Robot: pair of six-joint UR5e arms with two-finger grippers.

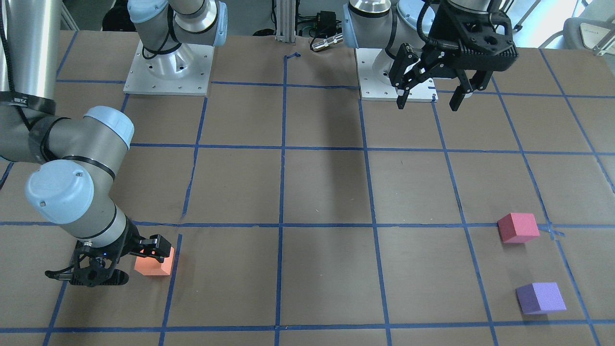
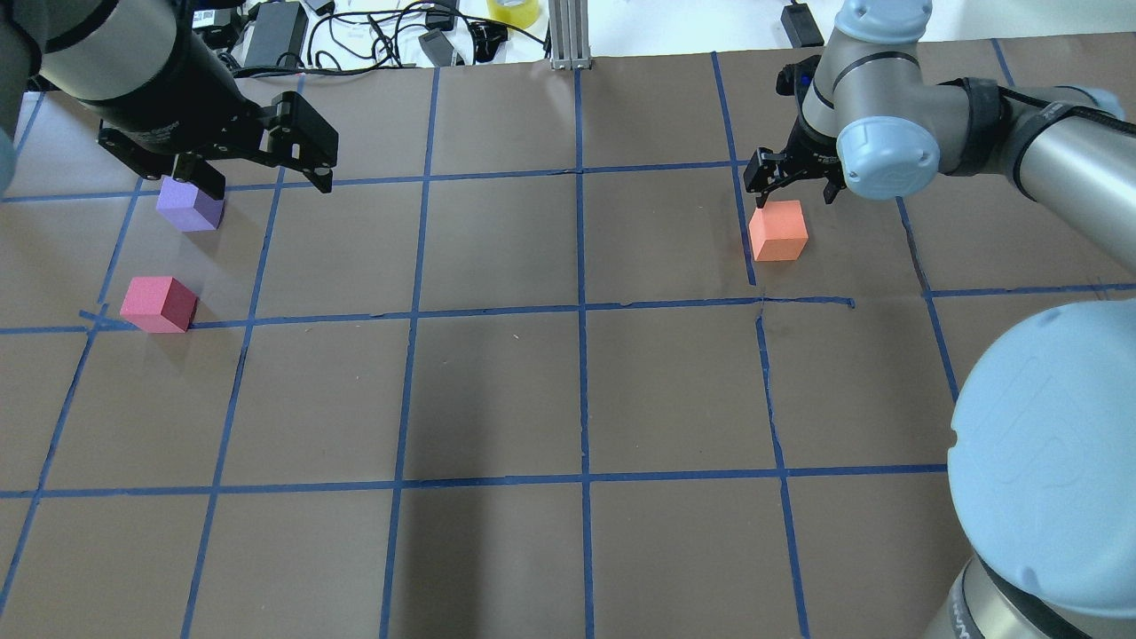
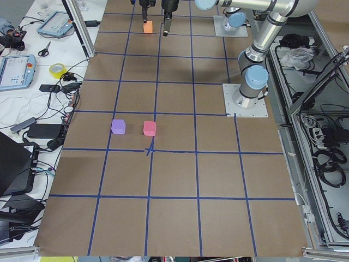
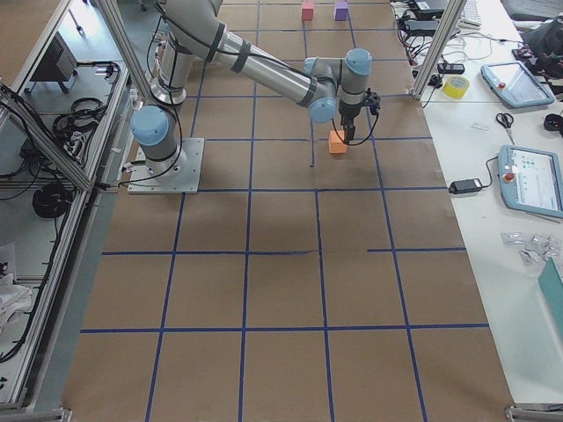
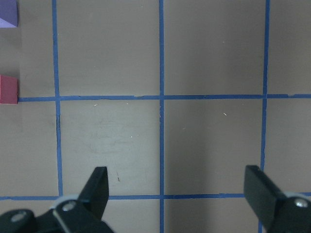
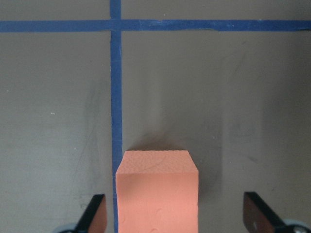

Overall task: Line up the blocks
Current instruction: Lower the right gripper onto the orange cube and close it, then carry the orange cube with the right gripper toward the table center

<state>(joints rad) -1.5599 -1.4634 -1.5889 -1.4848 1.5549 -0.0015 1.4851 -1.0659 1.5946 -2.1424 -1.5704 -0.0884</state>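
Your right tool hangs low over the orange block with its jaws spread wide. In the right wrist view the two black fingers stand well clear of the block's sides, and nothing is gripped. The fingertips are not yet below the block's top face. Your left tool is also released and empty, held high above the table well away from its own base.

The step in hand looks like the pick of the orange block. It sits alone on the robot's right side, its edge against a strip of blue tape. The reddish-pink block and the purple block lie near each other on the far left, apart but already forming a short row. The orange one is the stray you would carry across to extend it.

Before closing, you would want to centre the tool, because the block sits nearer one finger than the other. Then lower until the pads face its flanks.

All three blocks are matte cubes with crisp edges. The orange top shows a fine, grainy foam texture. I judge it will give under pressure, so close gently. The table is covered in flat brown paper that should let the cube slide if nudged.
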